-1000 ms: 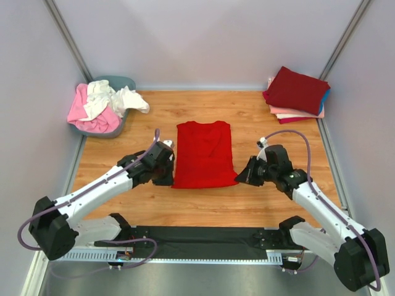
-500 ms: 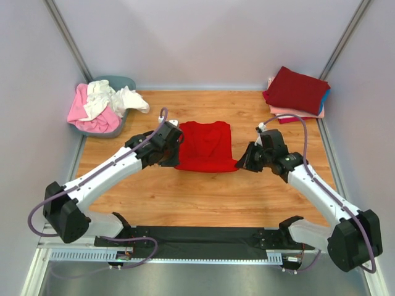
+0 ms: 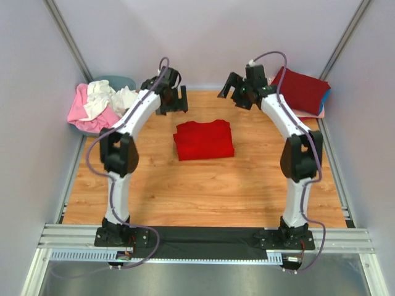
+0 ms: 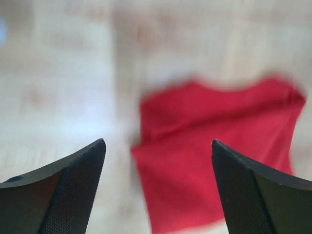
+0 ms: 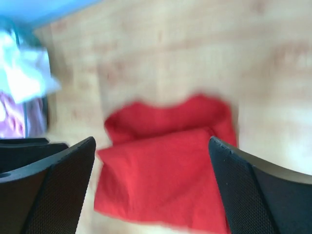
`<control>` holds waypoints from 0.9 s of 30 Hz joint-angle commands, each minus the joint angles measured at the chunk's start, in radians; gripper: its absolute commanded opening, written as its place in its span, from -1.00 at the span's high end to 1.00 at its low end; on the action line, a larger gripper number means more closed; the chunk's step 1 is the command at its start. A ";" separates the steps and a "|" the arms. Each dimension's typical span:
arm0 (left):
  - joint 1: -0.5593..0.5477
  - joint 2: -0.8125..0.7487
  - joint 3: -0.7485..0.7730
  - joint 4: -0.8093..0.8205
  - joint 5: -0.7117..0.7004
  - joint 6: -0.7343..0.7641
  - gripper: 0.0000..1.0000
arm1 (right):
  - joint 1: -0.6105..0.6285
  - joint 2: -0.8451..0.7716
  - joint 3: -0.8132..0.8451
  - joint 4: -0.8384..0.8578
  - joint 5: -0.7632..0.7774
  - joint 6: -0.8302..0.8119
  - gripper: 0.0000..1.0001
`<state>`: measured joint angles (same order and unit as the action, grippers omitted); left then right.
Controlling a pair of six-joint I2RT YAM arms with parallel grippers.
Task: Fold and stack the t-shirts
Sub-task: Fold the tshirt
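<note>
We are hovering our left gripper (image 3: 174, 100) and right gripper (image 3: 235, 94), jaws spread wide and gripping nothing, over the folded bright red cloth t-shirt (image 3: 203, 140) lying mid-table. A stack of folded shirts (image 3: 301, 92) is sitting far right, and crumpled pink and white shirts (image 3: 99, 106) are filling the grey tub (image 3: 121, 81) far left.

The overhead view is bright, evenly lit and sharp, with barely any shadow on the wooden table (image 3: 203, 185), whereas both wrist views are heavily motion-blurred, the bright red t-shirt (image 4: 214, 161) smeared at its edges, the wood washed pale, and only the dark fingertips (image 4: 73, 190) fairly crisp.
</note>
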<state>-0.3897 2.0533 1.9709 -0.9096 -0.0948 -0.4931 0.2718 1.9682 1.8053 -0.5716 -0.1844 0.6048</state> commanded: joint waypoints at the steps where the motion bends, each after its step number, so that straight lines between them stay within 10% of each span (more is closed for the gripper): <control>1: 0.058 0.293 0.352 -0.191 0.104 0.056 -0.93 | -0.034 0.217 0.265 -0.138 -0.012 -0.043 -1.00; 12: 0.045 -0.073 -0.173 0.159 0.106 0.083 -0.99 | -0.016 -0.123 -0.346 0.277 -0.072 -0.051 -1.00; 27: 0.046 -0.035 -0.374 0.308 0.107 0.053 -0.69 | -0.006 0.165 -0.090 0.190 -0.155 -0.146 0.00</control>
<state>-0.3450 2.0285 1.6051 -0.6617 -0.0010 -0.4377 0.2615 2.0659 1.6440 -0.3771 -0.3058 0.4999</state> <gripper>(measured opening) 0.856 0.520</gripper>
